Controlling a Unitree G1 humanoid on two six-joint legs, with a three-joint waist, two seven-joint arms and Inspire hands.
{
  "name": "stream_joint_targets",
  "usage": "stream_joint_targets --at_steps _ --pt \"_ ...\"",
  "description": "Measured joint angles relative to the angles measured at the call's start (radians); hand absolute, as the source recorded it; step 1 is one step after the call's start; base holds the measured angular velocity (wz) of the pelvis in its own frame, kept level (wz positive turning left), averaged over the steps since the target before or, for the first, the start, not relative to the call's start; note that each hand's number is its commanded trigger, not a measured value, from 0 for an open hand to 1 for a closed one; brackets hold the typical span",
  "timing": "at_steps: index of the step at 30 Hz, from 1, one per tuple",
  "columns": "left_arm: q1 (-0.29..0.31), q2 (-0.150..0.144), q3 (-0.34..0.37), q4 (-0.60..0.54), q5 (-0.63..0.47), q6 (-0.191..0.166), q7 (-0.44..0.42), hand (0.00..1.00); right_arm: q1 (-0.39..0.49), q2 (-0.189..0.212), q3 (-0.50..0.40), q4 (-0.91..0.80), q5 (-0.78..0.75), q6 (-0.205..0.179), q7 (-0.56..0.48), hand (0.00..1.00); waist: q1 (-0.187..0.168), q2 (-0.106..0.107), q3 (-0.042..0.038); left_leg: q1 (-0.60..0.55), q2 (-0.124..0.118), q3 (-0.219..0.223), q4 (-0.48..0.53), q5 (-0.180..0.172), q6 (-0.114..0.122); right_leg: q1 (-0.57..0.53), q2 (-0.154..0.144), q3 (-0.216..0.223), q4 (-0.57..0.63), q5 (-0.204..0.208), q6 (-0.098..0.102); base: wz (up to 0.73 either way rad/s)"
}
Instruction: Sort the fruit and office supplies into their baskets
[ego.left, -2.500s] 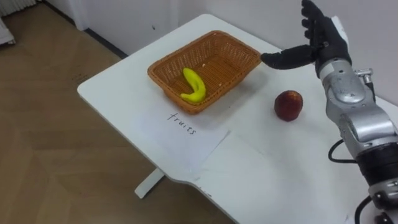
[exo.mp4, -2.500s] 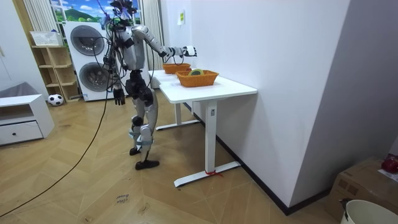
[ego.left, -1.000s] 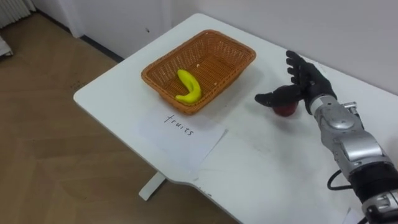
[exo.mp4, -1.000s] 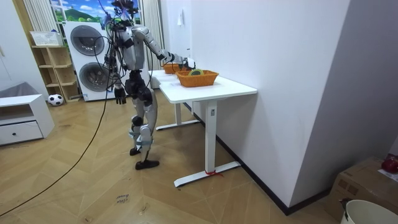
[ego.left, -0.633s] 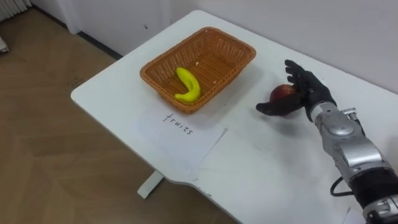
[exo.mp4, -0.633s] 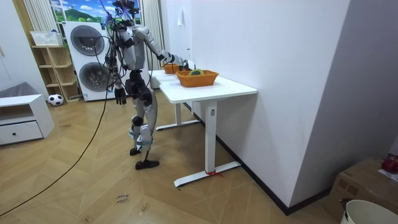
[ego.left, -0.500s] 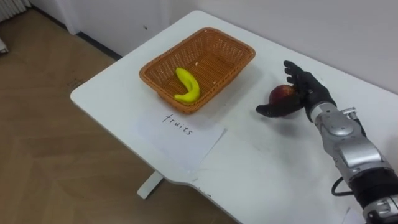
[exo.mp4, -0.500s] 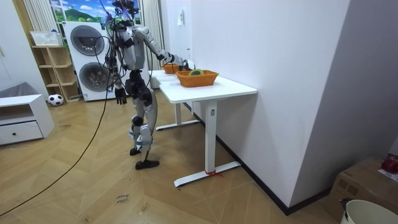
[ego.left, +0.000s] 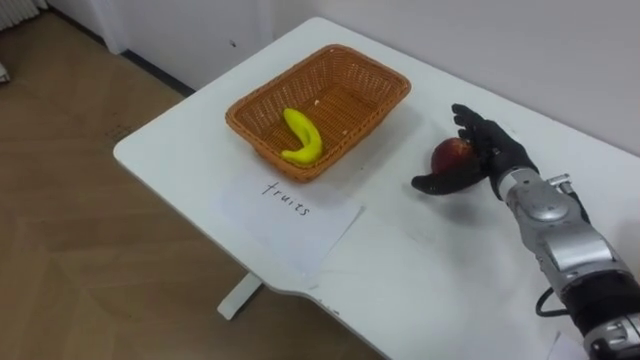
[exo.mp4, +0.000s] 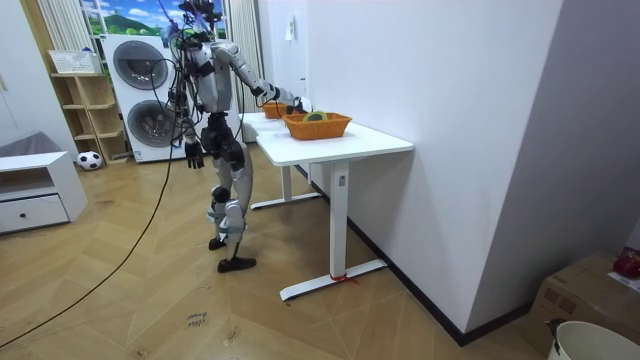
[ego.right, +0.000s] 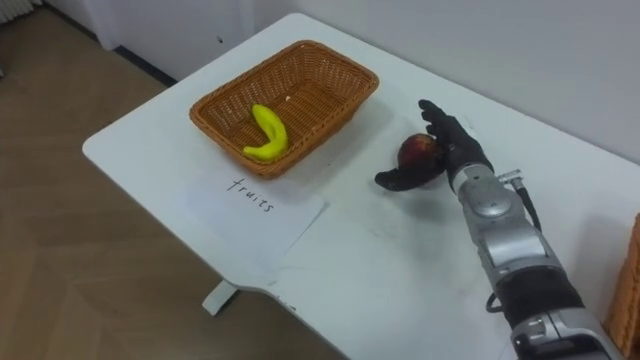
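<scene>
Reaching over the white worktop (ego.left: 420, 270), the right robot hand (ego.left: 492, 150) brackets a red apple (ego.left: 448, 156) that sits on the surface just to the right of a wicker basket (ego.left: 365, 130). Its fingers (ego.left: 472, 125) stand spread and nearly straight behind and above the fruit, while the thumb (ego.left: 432, 183) stretches out low in front of it. The apple lies in the gap between them and the grip has not closed round it. Whether the palm actually touches the apple cannot be told.

Inside the basket a yellow banana (ego.left: 300, 138) lies on the woven floor, towards the front left corner. A sheet of paper (ego.left: 300, 215) with a handwritten word lies flat on the worktop just in front of the basket, reaching almost to the near edge. At the far right of the right eye view the side of a second wicker basket (ego.right: 627, 290) shows.

From the room view the robot stands on the wooden floor at the long side of the worktop, right arm stretched towards the baskets. The left robot hand (exo.mp4: 190, 155) hangs at its side, too small to tell its pose. A washing machine (exo.mp4: 140, 70) stands behind the robot.
</scene>
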Motion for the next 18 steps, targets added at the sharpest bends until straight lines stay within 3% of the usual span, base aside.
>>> stream_joint_targets --at_steps 11,18 --pt "-0.004 0.005 0.000 -0.001 0.000 0.015 -0.017 0.00 -0.002 0.000 0.000 0.052 -0.006 0.003 0.032 0.00 0.000 -0.008 -0.0016 0.004 0.000 0.000 -0.002 0.000 0.000 0.003 0.000 0.001 0.000 0.000 0.000 0.00" --pt "-0.004 0.006 0.000 -0.001 0.000 0.016 -0.036 0.00 -0.009 -0.001 0.000 0.067 -0.036 0.002 0.053 0.00 0.000 -0.017 0.0017 0.004 0.000 0.000 -0.002 0.000 0.000 0.004 0.000 0.002 0.000 0.000 0.000 0.00"
